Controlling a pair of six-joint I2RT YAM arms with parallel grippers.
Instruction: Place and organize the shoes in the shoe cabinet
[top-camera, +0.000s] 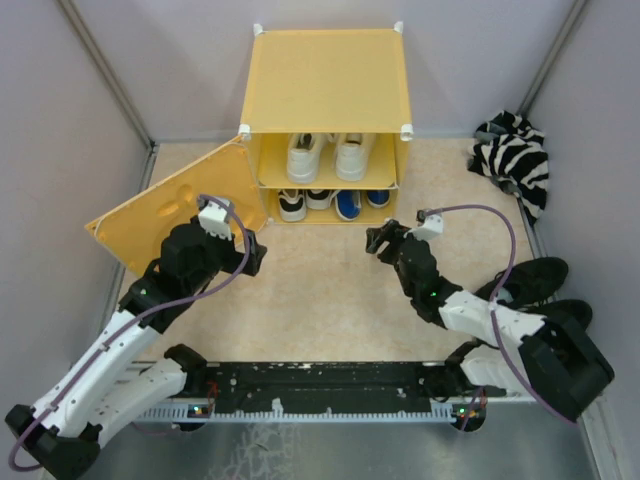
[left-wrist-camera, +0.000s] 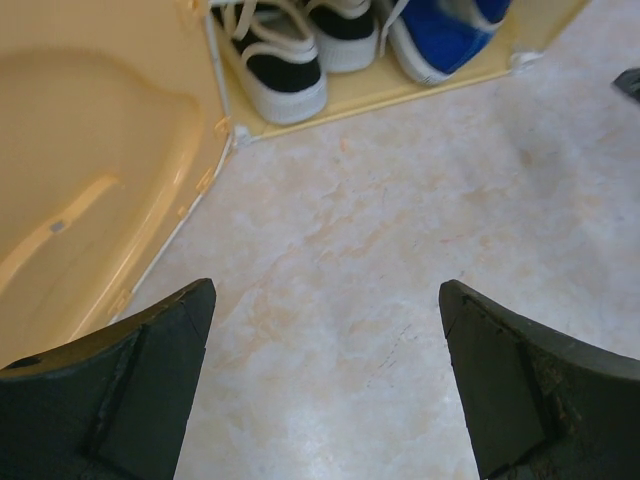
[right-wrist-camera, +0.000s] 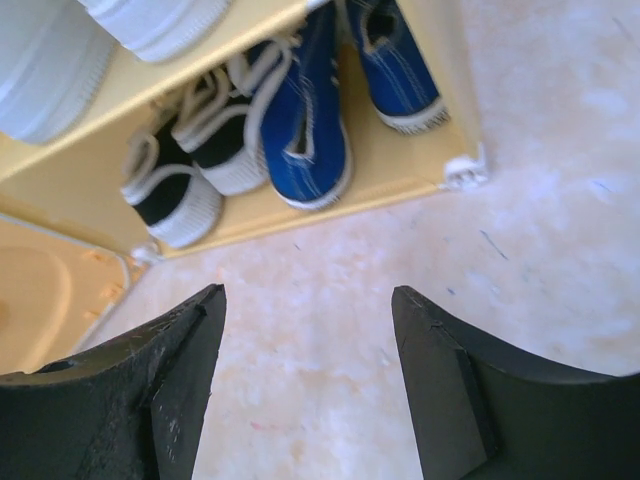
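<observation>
The yellow-orange shoe cabinet (top-camera: 325, 80) stands at the back, its front panel (top-camera: 170, 210) swung open to the left. The white sneakers (top-camera: 325, 155) sit on the upper shelf. The black-and-white pair (top-camera: 303, 202) and the blue pair (top-camera: 360, 202) sit on the lower level, also seen in the right wrist view (right-wrist-camera: 190, 160) (right-wrist-camera: 310, 120). My left gripper (top-camera: 255, 255) is open and empty over the floor beside the open panel (left-wrist-camera: 70, 180). My right gripper (top-camera: 378, 240) is open and empty, in front of the cabinet's right side.
An all-black pair of shoes (top-camera: 535, 285) lies at the right by my right arm. A zebra-striped cloth (top-camera: 515, 160) lies at the back right. Grey walls enclose the beige floor (top-camera: 320, 290).
</observation>
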